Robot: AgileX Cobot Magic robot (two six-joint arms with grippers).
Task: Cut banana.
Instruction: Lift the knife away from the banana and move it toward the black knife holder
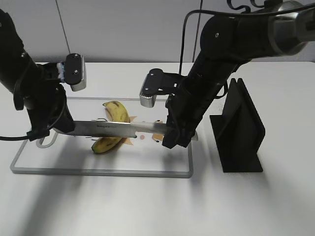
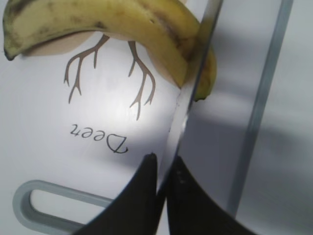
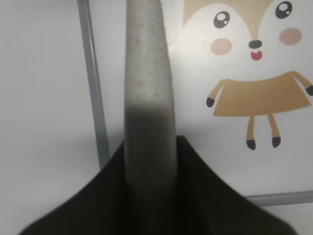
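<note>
Table [image 1: 147,206]: one white surface under everything.
Cutting board [image 1: 98,169]: one white board with a grey rim and a handle slot at its left end; a printed deer cartoon and the word "Deer" show on it.
Knife stand [image 1: 241,132]: one black holder, upright on the table just right of the board.
Knife [image 1: 118,129]: one, its long axis running left to right across the board, blade on edge and lying across the banana's middle.
Banana [image 1: 114,129]: one, yellow with dark spots, on the board's centre; its long axis runs front to back, crossing the knife.
Left gripper [image 2: 161,169]: fingers pinched on the blade's tip end.
Right gripper [image 1: 172,135]: closed around the knife's handle end, right of the banana.
</note>
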